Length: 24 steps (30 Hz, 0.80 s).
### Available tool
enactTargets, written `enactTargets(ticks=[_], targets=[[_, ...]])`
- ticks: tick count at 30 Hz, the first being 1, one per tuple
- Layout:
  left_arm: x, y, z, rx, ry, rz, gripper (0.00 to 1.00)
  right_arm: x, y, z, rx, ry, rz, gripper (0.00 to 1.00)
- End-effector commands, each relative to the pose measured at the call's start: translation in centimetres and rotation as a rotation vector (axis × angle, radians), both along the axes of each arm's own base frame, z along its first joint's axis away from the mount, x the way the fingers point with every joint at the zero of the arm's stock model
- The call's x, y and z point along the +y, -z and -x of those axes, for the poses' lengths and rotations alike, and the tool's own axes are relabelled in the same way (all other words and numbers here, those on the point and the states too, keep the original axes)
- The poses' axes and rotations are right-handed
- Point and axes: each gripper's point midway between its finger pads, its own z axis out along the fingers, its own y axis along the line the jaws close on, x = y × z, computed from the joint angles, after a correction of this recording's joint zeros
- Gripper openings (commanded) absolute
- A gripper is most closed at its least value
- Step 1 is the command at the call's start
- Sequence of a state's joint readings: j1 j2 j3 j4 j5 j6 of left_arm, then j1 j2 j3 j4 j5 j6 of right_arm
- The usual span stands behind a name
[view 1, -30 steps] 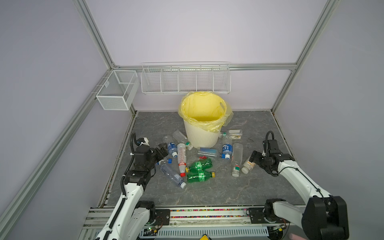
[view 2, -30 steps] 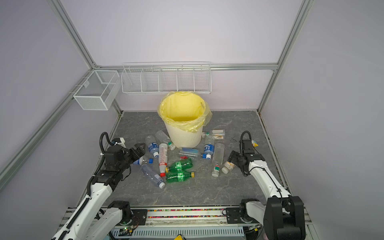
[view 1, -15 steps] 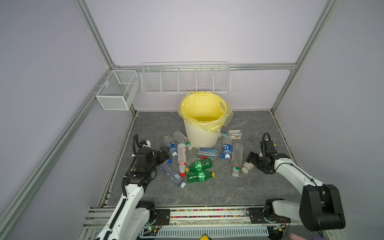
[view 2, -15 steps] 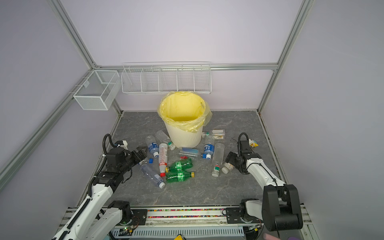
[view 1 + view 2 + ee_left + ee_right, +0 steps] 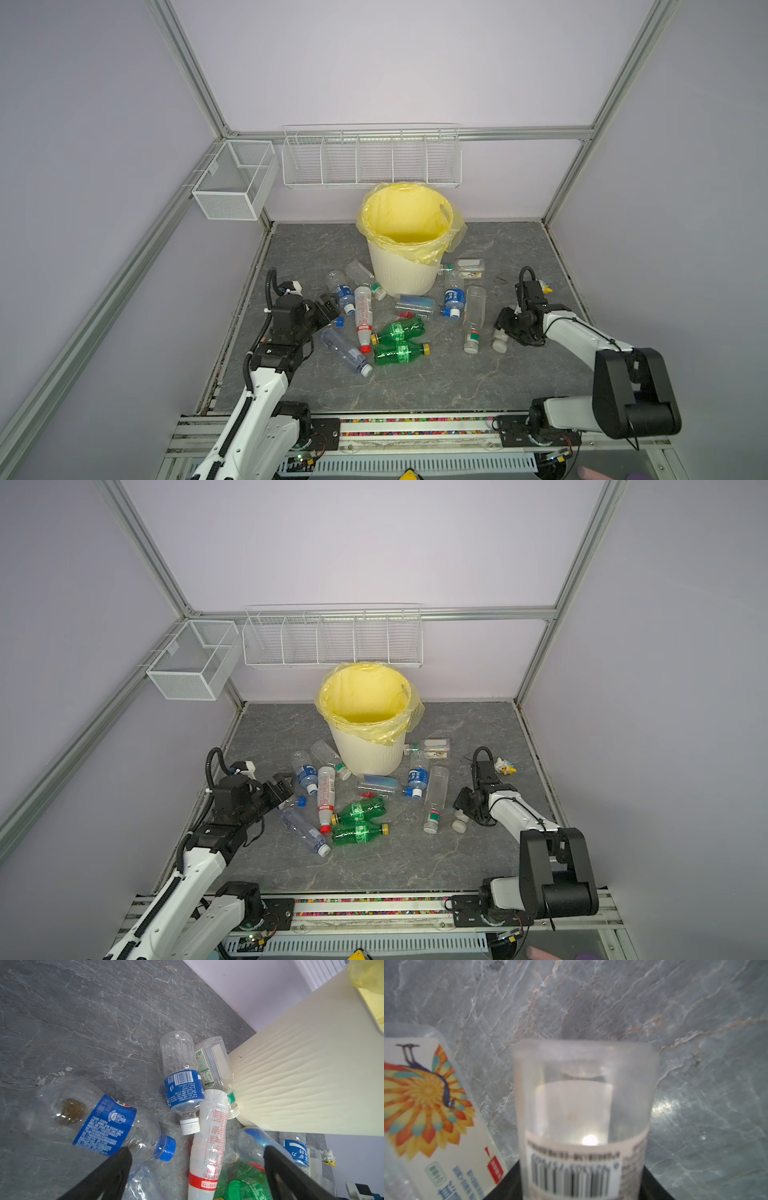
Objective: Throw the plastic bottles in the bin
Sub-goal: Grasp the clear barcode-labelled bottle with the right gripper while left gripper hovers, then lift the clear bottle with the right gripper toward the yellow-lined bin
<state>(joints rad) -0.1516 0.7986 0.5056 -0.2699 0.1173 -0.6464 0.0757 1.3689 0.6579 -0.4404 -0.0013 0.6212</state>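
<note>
The cream ribbed bin (image 5: 399, 278) with its yellow bag stands at the back middle, with several plastic bottles lying in front of it. Two are green (image 5: 401, 330), one is white with a red cap (image 5: 363, 316), and others are clear with blue labels (image 5: 341, 291). My left gripper (image 5: 330, 307) hangs open over the left bottles. In the left wrist view its fingers (image 5: 122, 1159) straddle a blue-capped bottle (image 5: 93, 1118) and the white bottle (image 5: 209, 1136). My right gripper (image 5: 505, 328) is shut on a small clear white-capped bottle (image 5: 500, 343), whose barcode label sits between the jaws (image 5: 583, 1105).
Two white wire baskets (image 5: 370, 160) (image 5: 235, 178) hang on the back and left walls. A small yellow toy figure (image 5: 544, 286) lies behind my right wrist. A tall clear bottle (image 5: 473, 316) with a peacock label lies right beside the held one.
My right gripper has closed on the small clear bottle after edging toward it. My left arm has shifted slightly toward the left bottles, still open.
</note>
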Motion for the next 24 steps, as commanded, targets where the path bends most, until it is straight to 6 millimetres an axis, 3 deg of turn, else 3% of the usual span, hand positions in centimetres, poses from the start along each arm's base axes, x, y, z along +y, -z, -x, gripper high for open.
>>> enactTargets(ticks=[1,6,12,15,24], targets=[[-0.2,0.5,0.4,0.026,0.01,0.004,0.99,0.1,-0.1,0.8,0.004,-0.015,0.002,0.57],[-0.1,0.5,0.5,0.03,0.004,-0.002,0.99,0.2,-1.4,1.1,-0.041,-0.029,-0.003,0.54],[0.1,0.8,0.6,0.053,-0.003,-0.009,0.99,0.6,-4.3,1.2,-0.128,-0.074,-0.014,0.54],[0.1,0.7,0.6,0.052,-0.007,-0.011,0.99,0.9,-6.3,1.3,-0.19,-0.106,-0.019,0.54],[0.4,0.5,0.7,0.069,-0.021,-0.015,0.99,2.8,-14.9,1.1,-0.369,-0.27,-0.063,0.54]])
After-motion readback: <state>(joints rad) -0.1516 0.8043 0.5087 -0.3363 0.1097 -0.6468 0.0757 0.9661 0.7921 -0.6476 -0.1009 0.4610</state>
